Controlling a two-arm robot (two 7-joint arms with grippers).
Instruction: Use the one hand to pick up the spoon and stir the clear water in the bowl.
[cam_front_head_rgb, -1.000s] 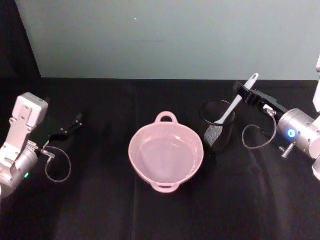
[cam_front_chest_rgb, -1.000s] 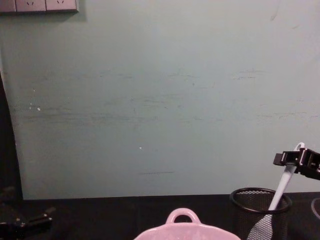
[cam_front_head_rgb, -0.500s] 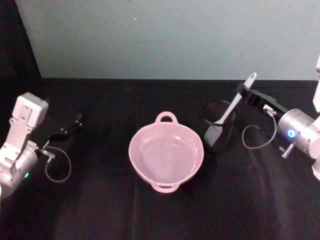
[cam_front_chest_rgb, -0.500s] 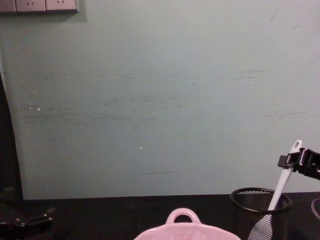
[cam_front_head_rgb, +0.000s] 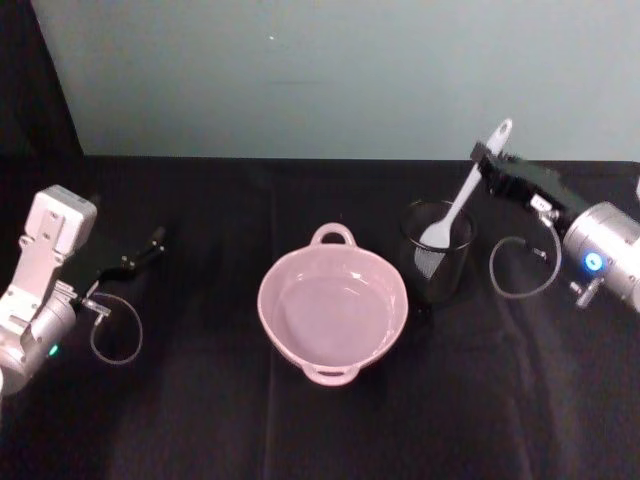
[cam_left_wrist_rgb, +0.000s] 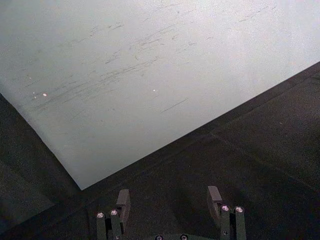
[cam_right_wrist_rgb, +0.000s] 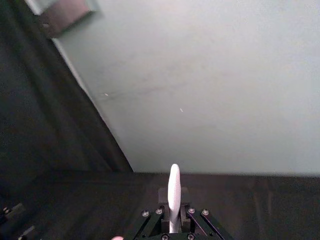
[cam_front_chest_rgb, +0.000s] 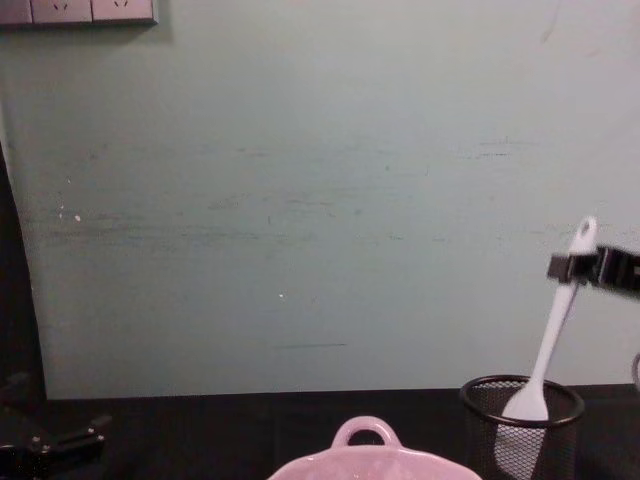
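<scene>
Over the mesh cup (cam_front_head_rgb: 446, 282), right gripper (cam_front_head_rgb: 481, 160) clamps spoon (cam_front_head_rgb: 462, 196); bowl (cam_front_head_rgb: 266, 300) holds water (cam_front_head_rgb: 330, 316); left gripper (cam_left_wrist_rgb: 169, 195) jaws wide.

Black table (cam_front_head_rgb: 200, 420): bowl (cam_front_head_rgb: 385, 340), mesh cup (cam_front_head_rgb: 443, 277)

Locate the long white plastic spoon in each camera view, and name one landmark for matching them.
Head view: spoon right of centre, slanting up from the black wire-mesh cup.
Chest view: spoon at right edge, head at the cup's mouth.
Right wrist view: spoon held in the right gripper, handle end toward the wall.
Left wrist view: wall and table beyond the left gripper.
Landmark: right gripper clamped on the handle.
</scene>
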